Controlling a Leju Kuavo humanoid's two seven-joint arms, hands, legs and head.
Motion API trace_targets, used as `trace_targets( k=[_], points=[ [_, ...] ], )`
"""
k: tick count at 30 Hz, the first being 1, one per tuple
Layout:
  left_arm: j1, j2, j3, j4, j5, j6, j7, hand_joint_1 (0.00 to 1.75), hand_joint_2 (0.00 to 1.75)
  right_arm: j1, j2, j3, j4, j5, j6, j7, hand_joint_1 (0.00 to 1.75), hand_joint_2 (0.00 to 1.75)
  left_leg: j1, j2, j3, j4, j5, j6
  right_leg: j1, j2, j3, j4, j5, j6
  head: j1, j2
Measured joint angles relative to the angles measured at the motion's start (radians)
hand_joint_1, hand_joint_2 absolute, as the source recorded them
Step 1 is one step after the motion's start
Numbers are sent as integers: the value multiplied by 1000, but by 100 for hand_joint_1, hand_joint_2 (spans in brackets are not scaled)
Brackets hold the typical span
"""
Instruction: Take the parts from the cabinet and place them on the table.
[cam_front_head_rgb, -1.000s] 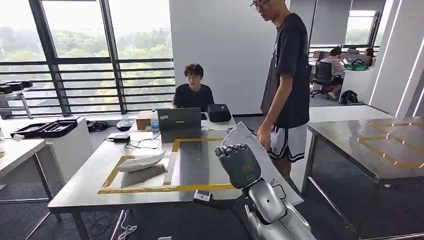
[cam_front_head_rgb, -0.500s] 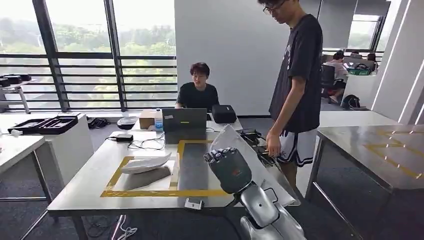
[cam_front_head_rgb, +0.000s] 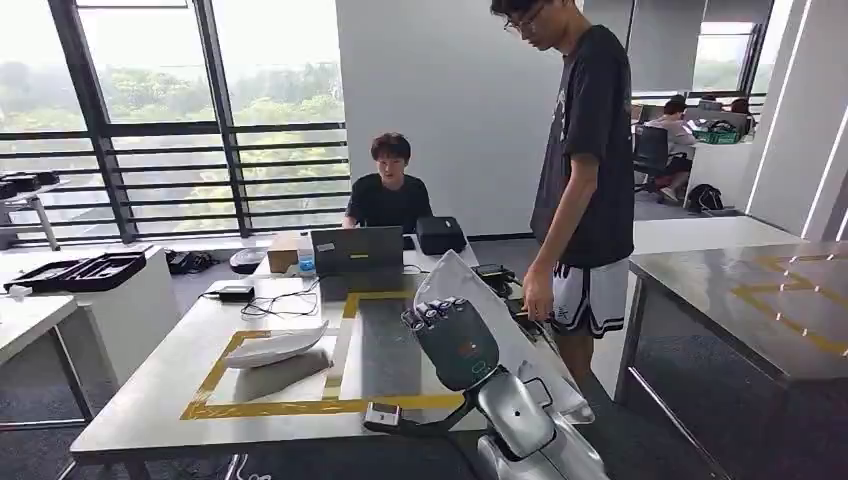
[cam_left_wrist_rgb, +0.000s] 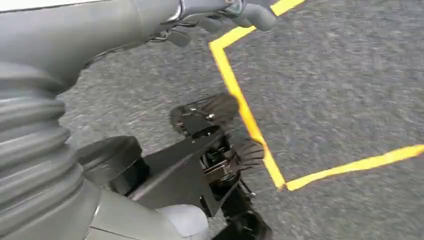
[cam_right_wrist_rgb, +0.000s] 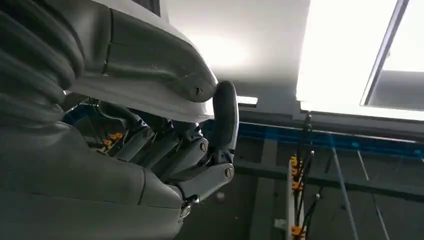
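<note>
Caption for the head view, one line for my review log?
Right hand carries a white part toward the taped steel table, where another white part lies; a person stands alongside.

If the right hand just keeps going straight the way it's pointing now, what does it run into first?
The right hand, holding a white part, is raised over the near edge of the table, its fingers pointing up and away from the robot. That way looks free at first; farther on probably the laptop, though depth is unclear.

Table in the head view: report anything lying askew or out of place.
The white part on the table sits tilted, partly across the yellow tape outline. A small dark device perches at the near edge. Nothing looks spilled or damaged.
</note>
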Motion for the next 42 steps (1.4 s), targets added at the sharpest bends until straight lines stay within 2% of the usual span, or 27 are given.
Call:
trace_targets(
  k=[2, 3, 4, 6, 7, 8, 12, 14, 17, 18, 20, 22, 23, 24, 27, 28, 30, 32, 34, 35, 36, 37, 38, 39, 40, 41, 42],
  points=[
    [3, 1, 0, 0, 0, 0, 2, 0, 175, 5, 1, 9, 0, 0, 2, 0, 175, 175, 0, 0, -95, 146, -38, -5, 2, 1, 9, 1, -11, -1, -1, 0],
    [6, 1, 0, 0, 0, 0, 2, 0, 175, 9, 1, 10, 0, 0, 2, 0, 175, 175, 0, 0, -116, 158, -21, -5, 2, 2, 15, 2, -18, 0, -1, 0],
    [8, 1, 0, 0, 0, 0, 3, 0, 175, 10, 1, 11, 0, 0, 3, 2, 175, 175, 0, 0, -109, 125, 17, -4, 2, 3, 23, 3, -25, 2, -1, 0],
    [8, 2, 0, 0, 0, 0, 3, 0, 175, 8, 1, 12, 0, -2, 3, 8, 175, 175, 0, 1, -39, -50, 132, 2, 1, 4, 45, 8, -44, 8, -2, 0],
    [8, 3, 0, 0, 0, 0, 3, 0, 175, 8, 1, 13, 0, -3, 3, 8, 175, 175, 0, 4, -10, -127, 156, 5, 1, 3, 50, 9, -55, 14, -2, 0],
    [7, 3, 0, 0, 0, 0, 4, 0, 175, 5, 1, 14, 0, -3, 3, 8, 175, 175, -7, 3, 16, -145, 130, 8, 9, 5, 50, 14, -62, 22, -2, 0],
    [9, 3, 0, 0, 0, -1, 5, 0, 175, 5, 1, 16, 0, -5, 3, 9, 175, 175, -4, -2, 21, -148, 120, 39, 7, 6, 51, 22, -59, 38, 1, 0],
    [8, 3, 0, -1, 0, -1, 4, 0, 175, 0, 1, 18, -2, -8, 1, 9, 175, 175, -2, -1, 34, -153, 110, 51, 5, 1, 2, 110, -67, 46, 4, 0],
    [10, 3, 0, -1, 0, -2, 3, 0, 175, 8, 0, 21, -1, -10, 2, 10, 175, 175, -3, -1, 54, -153, 87, 57, 5, 1, -142, 317, -143, 56, 5, 0],
    [11, 4, 0, -1, 0, -2, 4, 0, 175, 13, -1, 22, -1, -10, 3, 10, 175, 175, -4, -2, 64, -153, 76, 57, 5, 1, -170, 333, -144, 56, 5, 0],
    [13, 4, 0, -1, 0, -2, 5, 0, 175, 17, -5, 24, -1, -10, 3, 12, 175, 175, -7, -5, 88, -153, 57, 55, 5, 1, -166, 253, -79, 48, 6, 0],
    [14, 4, 0, -1, -1, -3, 7, 0, 175, 15, -6, 26, -1, -10, 1, 12, 175, 175, -11, -4, 121, -154, 33, 52, 9, -1, -102, 59, 52, 31, 7, 0],
    [13, 2, 0, 1, -2, -4, 7, 0, 175, 17, -8, 26, -1, -10, 1, 12, 175, 175, -13, -4, 134, -151, 21, 47, 18, -4, -92, 8, 80, 23, 7, 0],
    [11, 2, 0, 0, -2, -4, 9, 0, 175, 15, -9, 28, -1, -10, 2, 11, 175, 175, -12, -8, 132, -159, 11, 40, 22, -4, -83, 13, 27, 23, 5, 0],
    [10, 0, 0, -1, -3, -4, 10, 0, 175, 10, -10, 32, -2, -12, 0, 15, 175, 175, -8, -1, 171, -144, 16, 21, 24, 2, -42, -6, 20, 9, 6, 0],
    [9, 0, 0, -2, -3, -4, 10, 0, 175, 7, -8, 33, -5, -12, 0, 15, 175, 175, -7, 0, 152, -105, 20, 18, 19, 3, -16, -10, 18, 1, 7, 1],
    [5, 0, 0, -1, -3, -4, 10, 0, 175, 0, -5, 35, -5, -12, -1, 15, 175, 175, -6, 0, 58, 43, 47, 8, 16, 2, 18, -9, -9, -11, 2, -1],
    [7, 0, 0, -1, -3, -4, 11, 0, 175, 7, -5, 37, -5, -13, 0, 11, 175, 175, -5, 0, -44, 137, -24, 0, 16, 3, 51, -9, -40, -12, 2, 0],
    [14, 0, 0, -1, -3, -4, 12, 0, 175, 14, -5, 37, -5, -14, 0, 8, 175, 175, -5, 1, -103, 129, -95, -5, 13, 6, 89, -9, -73, -10, 2, 0],
    [16, 1, 0, -1, -3, -4, 11, 0, 175, 15, -5, 39, -5, -15, 2, 8, 175, 175, -4, 1, -115, 86, -99, -5, 10, 8, 115, -9, -94, -6, 1, 0],
    [16, 2, 0, -2, -3, -4, 10, 0, 175, 14, -5, 40, -5, -15, 3, 8, 175, 175, -4, 2, -114, 23, -63, -7, 6, 8, 142, -9, -115, -1, 2, 0],
    [17, 2, 0, -1, -3, -4, 10, 0, 175, 14, -3, 40, -5, -15, 3, 7, 175, 175, -3, 6, -112, -49, 32, -8, 2, 8, 164, -9, -136, 4, 1, 0],
    [23, 1, 0, 2, -3, -4, 10, 0, 175, 13, -3, 41, -4, -18, 4, 6, 175, 175, -1, 15, -111, -132, 195, -9, 5, 8, 178, -9, -156, 10, 0, 0],
    [21, 2, 0, 3, -3, -4, 10, 0, 175, 15, 3, 42, -4, -21, 6, 4, 175, 175, 0, 31, -108, -160, 233, 1, 10, 12, 198, -9, -178, 14, -3, 0],
    [22, 3, 0, 2, -3, -4, 9, 0, 175, 14, 2, 42, -4, -21, 8, 5, 175, 175, -5, 27, -90, -154, 225, 8, 11, 10, 217, -26, -199, 21, 1, 0],
    [21, 2, 0, 2, -3, -4, 9, 0, 175, 14, 2, 43, -5, -23, 7, 6, 175, 175, 2, 20, -77, -156, 226, 18, 14, 9, 250, -22, -189, 28, 0, 0],
    [18, -1, 0, 3, -3, -4, 6, 0, 175, 11, 2, 44, -5, -24, 6, 6, 175, 175, 4, 18, -63, -157, 222, 26, 17, 9, 234, 4, -162, 30, 2, 0]
  ],
)
